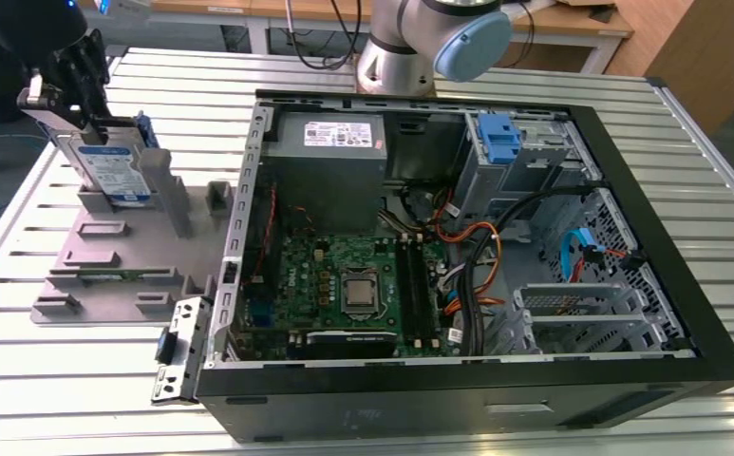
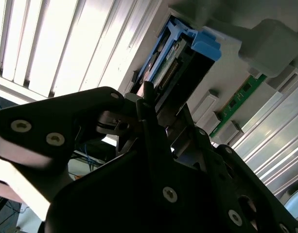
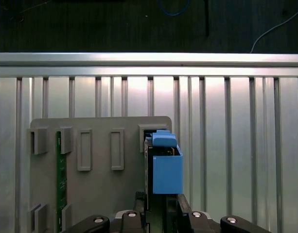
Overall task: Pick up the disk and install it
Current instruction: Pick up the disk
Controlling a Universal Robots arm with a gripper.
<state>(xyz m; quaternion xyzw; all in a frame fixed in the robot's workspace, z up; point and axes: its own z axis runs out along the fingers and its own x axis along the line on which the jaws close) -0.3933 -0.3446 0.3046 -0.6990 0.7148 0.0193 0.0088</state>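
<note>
The disk (image 1: 116, 169) stands on edge at the far corner of the grey holder plate (image 1: 107, 256), on the exterior view's left, its blue-and-white label facing the camera. My gripper (image 1: 78, 119) comes down from above and is shut on the disk's upper edge. In the first wrist view the disk's blue rail (image 3: 166, 167) shows end-on just beyond my fingers (image 3: 139, 218). The second wrist view has the disk's connector edge (image 2: 170, 65) with a dark finger (image 2: 148, 99) against it. Whether the disk still rests in its slot I cannot tell.
The open computer case (image 1: 670, 375) lies on the slatted metal table (image 1: 75, 370), to the exterior view's right of the plate. Inside are a power-supply box (image 1: 341, 135), motherboard (image 1: 341, 280), cables and a blue bracket (image 1: 499, 138) in the drive bay. A green memory stick (image 3: 61, 179) sits in the plate.
</note>
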